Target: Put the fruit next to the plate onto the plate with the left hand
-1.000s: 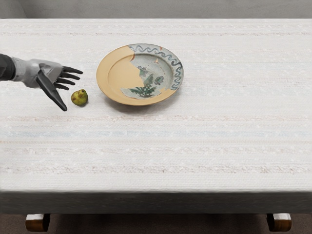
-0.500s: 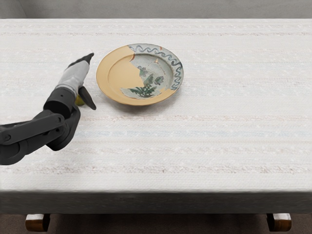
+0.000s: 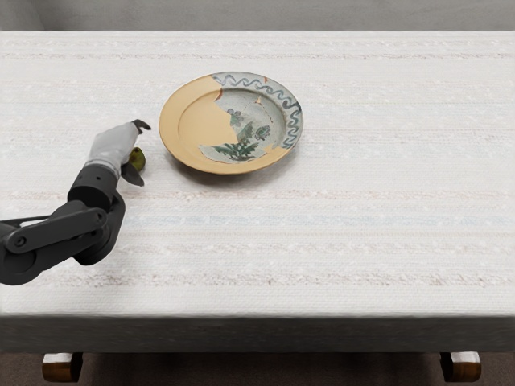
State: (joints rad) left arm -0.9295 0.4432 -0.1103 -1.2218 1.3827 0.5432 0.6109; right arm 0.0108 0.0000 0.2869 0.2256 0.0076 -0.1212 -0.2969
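One arm shows, entering from the lower left of the frame. Your left hand [image 3: 113, 150] sits left of centre, its fingers [image 3: 142, 125] partly curled beside the small yellow-green fruit [image 3: 138, 158]. That fruit is just beside the left rim of the plate [image 3: 181, 121], not on it. The orange and pale blue plate lies in the upper middle. Pale, faintly striped cloth covers the worktop [image 3: 362, 225]. Above it runs a grey wall [image 3: 257, 14], and wooden feet [image 3: 62, 366] show at the bottom corners.

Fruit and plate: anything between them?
Nothing. In the head view, only a bare strip of table separates the fruit from the plate rim. The left hand reaches for the fruit from its other side.
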